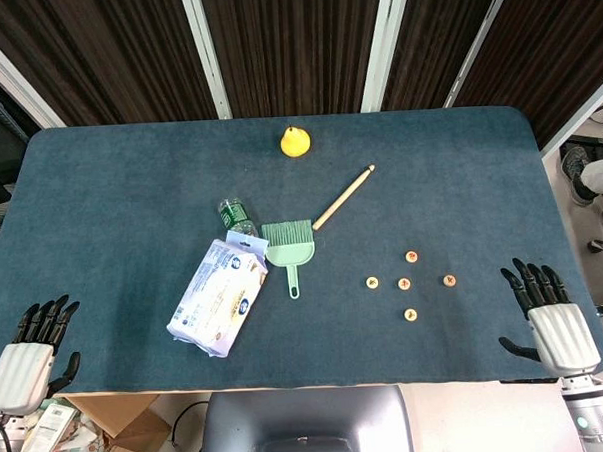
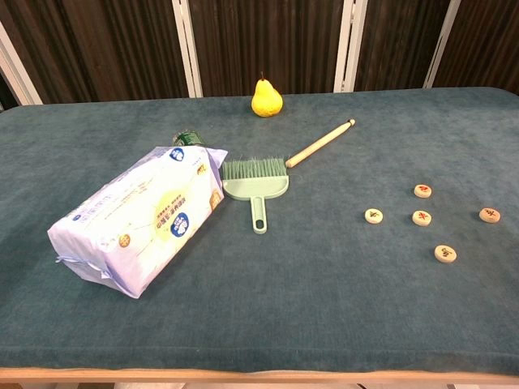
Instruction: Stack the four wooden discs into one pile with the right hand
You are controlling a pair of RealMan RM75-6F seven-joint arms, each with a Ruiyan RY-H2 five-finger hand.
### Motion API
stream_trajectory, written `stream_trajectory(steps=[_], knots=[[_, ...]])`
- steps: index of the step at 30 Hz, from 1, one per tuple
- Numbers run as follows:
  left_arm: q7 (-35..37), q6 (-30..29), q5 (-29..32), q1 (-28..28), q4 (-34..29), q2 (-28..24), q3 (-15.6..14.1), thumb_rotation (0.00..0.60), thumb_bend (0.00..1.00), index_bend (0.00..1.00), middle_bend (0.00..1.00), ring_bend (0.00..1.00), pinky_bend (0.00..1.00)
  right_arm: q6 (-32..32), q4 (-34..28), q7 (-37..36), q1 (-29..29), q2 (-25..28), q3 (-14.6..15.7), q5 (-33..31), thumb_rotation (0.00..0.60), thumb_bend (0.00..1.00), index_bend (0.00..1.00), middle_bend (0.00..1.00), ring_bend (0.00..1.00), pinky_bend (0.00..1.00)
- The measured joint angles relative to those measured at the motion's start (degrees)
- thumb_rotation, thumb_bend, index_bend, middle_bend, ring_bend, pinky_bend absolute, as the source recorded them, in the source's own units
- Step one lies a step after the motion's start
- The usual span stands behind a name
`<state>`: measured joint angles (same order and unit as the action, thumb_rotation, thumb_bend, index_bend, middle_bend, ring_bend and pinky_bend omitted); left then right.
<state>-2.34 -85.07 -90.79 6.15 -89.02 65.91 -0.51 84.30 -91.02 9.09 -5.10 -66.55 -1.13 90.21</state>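
Observation:
Several small round wooden discs with red marks lie flat and apart on the blue-green cloth, right of the middle. One disc [image 1: 405, 283] [image 2: 422, 217] sits in the centre, with others beside it to the far side [image 1: 411, 256], left [image 1: 372, 282], right [image 1: 449, 280] and near side [image 1: 410, 314]. None is stacked. My right hand [image 1: 551, 315] hovers at the table's near right edge, fingers spread and holding nothing, well right of the discs. At the near left edge my left hand [image 1: 32, 348] is likewise spread and holds nothing. Neither hand shows in the chest view.
A green hand brush [image 1: 288, 247] and a wooden stick [image 1: 343, 197] lie left of the discs. A pack of wipes [image 1: 218, 297] and a green bottle [image 1: 237, 216] lie further left. A yellow pear [image 1: 296, 141] stands at the far edge.

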Motion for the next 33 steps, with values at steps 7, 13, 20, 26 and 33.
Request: stream_trajectory(steps=[7, 13, 20, 26, 33], knots=[[0.3, 0.3, -0.1, 0.4, 0.6, 0.3, 0.2, 0.6, 0.5, 0.0, 0.0, 0.0, 0.0, -3.3, 0.7, 0.3, -1.9, -1.0, 0.3, 0.5, 0.6, 0.05, 0.06, 0.0, 0.0, 0.0], [1.3, 0.6, 0.8, 0.3, 0.6, -0.2, 0.3, 0.6, 0.5, 0.0, 0.0, 0.0, 0.0, -8.2, 1.8, 1.0, -6.2, -2.4, -0.1, 2.1, 0.6, 0.07, 0.18, 0.0, 0.0, 0.0], [1.4, 0.8, 1.1, 0.2, 0.6, -0.5, 0.2, 0.6, 0.5, 0.0, 0.0, 0.0, 0.0, -16.6, 4.1, 3.8, -13.8, -5.1, -1.2, 3.6, 0.6, 0.21, 0.37, 0.0, 0.0, 0.0], [1.2, 0.7, 1.1, 0.0, 0.5, -0.6, 0.2, 0.6, 0.5, 0.0, 0.0, 0.0, 0.0, -22.4, 8.1, 6.5, -18.0, -9.0, -1.0, 4.0, 0.6, 0.31, 0.51, 0.0, 0.0, 0.0], [1.5, 0.5, 1.6, -0.3, 0.3, -0.9, 0.2, 0.6, 0.5, 0.0, 0.0, 0.0, 0.0, -24.1, 13.2, 7.2, -19.4, -12.9, -0.3, 3.3, 0.6, 0.37, 0.55, 0.0, 0.0, 0.0]])
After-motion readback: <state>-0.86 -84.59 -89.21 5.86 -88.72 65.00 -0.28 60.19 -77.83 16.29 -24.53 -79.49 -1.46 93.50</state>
